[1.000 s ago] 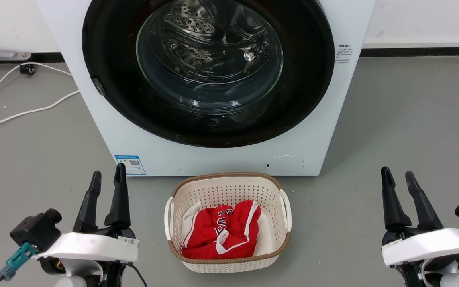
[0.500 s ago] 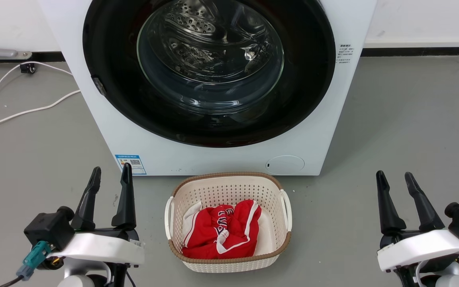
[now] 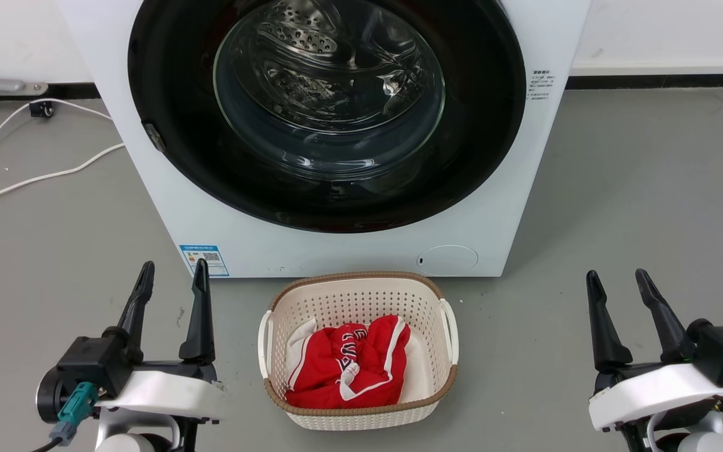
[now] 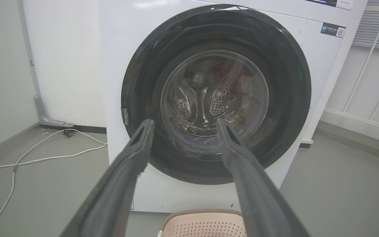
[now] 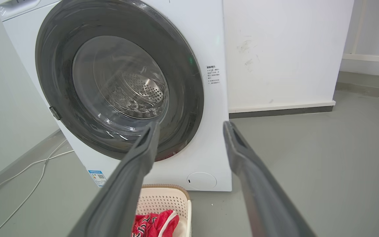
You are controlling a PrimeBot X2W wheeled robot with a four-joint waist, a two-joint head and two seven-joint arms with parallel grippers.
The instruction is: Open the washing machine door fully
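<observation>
Up at 12 o'clock, door [image 3: 327, 113] is seen shut against the machine [image 3: 524, 207]; approach not yet begun. Held parted and empty: left gripper [image 3: 173, 267] at 7, right gripper [image 3: 615, 276] at 5, well apart from it. Next: rim tab [image 3: 155, 135] at door's 9 o'clock likely to be hooked.

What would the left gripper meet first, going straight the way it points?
Most likely the washing machine door, about its middle; the open left gripper aims there with nothing between, though depth is unclear.
</observation>
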